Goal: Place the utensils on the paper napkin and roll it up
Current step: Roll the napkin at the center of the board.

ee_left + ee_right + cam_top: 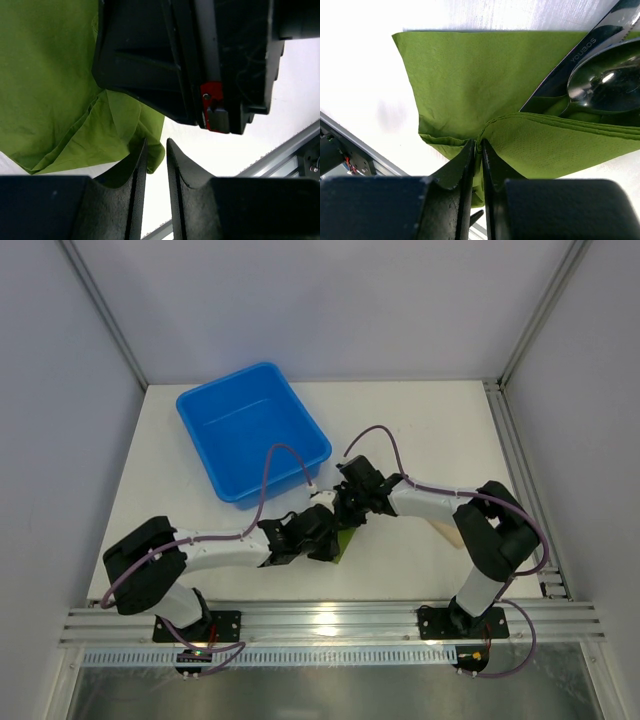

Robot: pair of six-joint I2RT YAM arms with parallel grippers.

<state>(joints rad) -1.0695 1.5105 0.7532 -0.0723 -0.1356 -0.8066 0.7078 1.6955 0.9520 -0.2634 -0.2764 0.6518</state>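
Where the napkin [470, 85] folds over, utensils [600, 87] half hidden.

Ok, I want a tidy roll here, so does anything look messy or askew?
Yes: the napkin is bunched and creased at its corner by the left pincer instead of lying flat. The knife and spoon lie tidily together, partly under the fold.

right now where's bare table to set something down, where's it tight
Bare: the far-right table between the blue bin and the right rail, and the strip left of the bin. Crowded: front centre, where the left gripper and right gripper meet over the green napkin and utensils; a beige cylinder lies by the right arm.
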